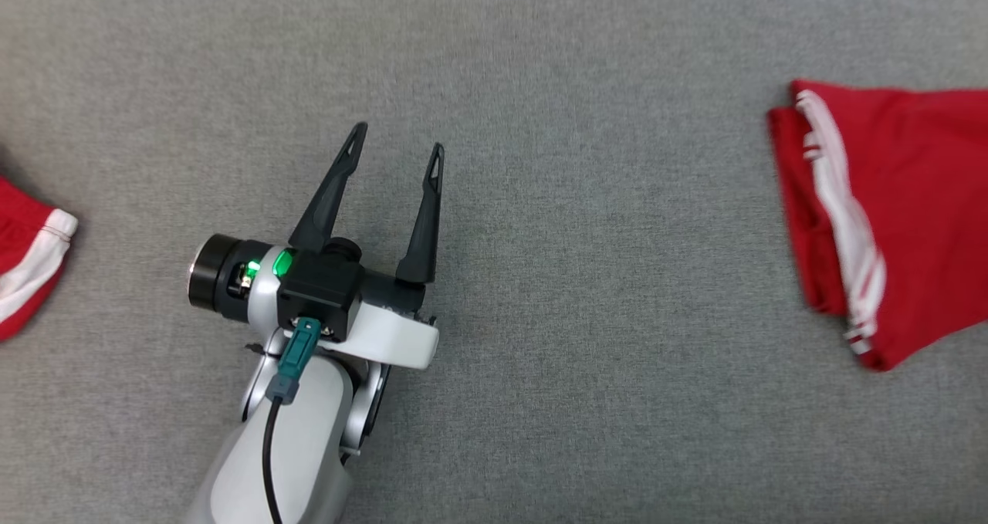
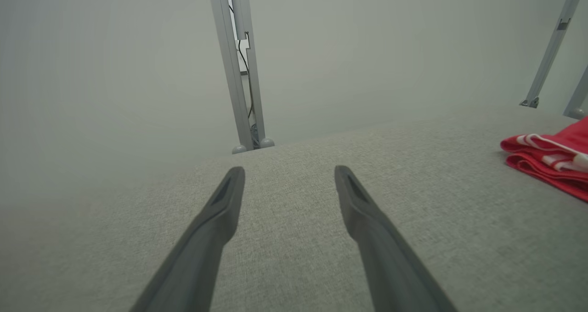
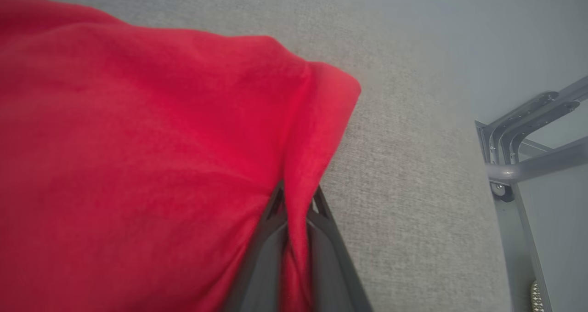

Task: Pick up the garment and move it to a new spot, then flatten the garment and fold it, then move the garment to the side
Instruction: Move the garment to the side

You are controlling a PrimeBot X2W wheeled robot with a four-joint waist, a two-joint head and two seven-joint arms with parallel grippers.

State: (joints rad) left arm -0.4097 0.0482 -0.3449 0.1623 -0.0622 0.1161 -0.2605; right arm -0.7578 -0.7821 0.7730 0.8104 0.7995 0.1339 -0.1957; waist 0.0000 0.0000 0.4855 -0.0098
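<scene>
A grey woven fabric surface (image 1: 587,84) spreads flat and smooth across the whole head view, its fine weave even in tone. At the left edge of that view lies a red cloth with a white band (image 1: 27,265), partly cut off by the frame. In the left wrist view a pair of pale metal uprights (image 2: 234,73) rises from the far edge of the surface on rounded feet (image 2: 252,145), with a thin black cable (image 2: 243,59) running down between them. Two slanted metal struts (image 2: 551,50) stand at the upper right. Behind them is a plain pale background (image 2: 92,73). In the right wrist view, grey metal frame tubes (image 3: 528,165) meet beyond the surface's edge.
</scene>
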